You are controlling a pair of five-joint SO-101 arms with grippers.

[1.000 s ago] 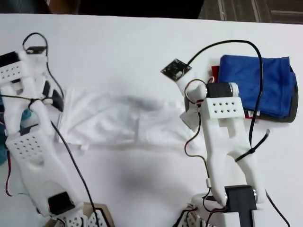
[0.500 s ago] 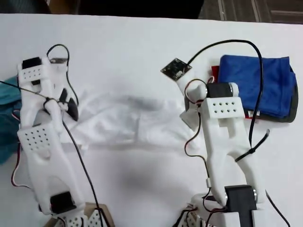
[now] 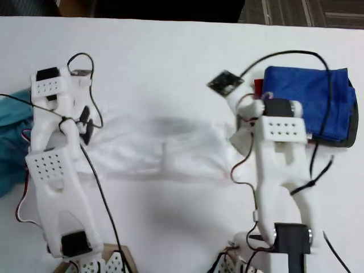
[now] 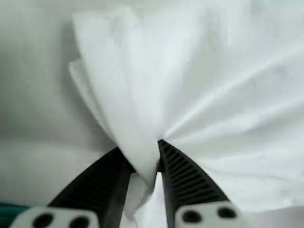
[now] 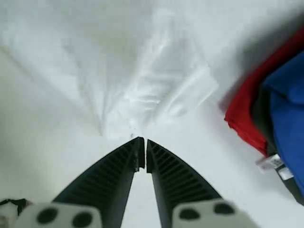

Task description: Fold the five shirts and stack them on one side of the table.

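The left gripper pinches one end of a white cloth shirt [image 3: 159,145] on the white table [image 3: 170,51].
Crumpled teal cloth [image 3: 10,142] lies at the left edge. The left gripper [image 4: 140,148] clamps bunched white fabric, and the shirt lies stretched out between the arms. The right gripper [image 5: 141,142] is nipped closed on nothing beside its far end — a folded blue shirt [image 3: 307,99] sits atop a red garment [image 5: 242,114] just beyond.

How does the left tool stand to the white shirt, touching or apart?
Touching. The left wrist view shows the left tool shut on a bunched fold of the white shirt, with cloth pinched between its jaws.
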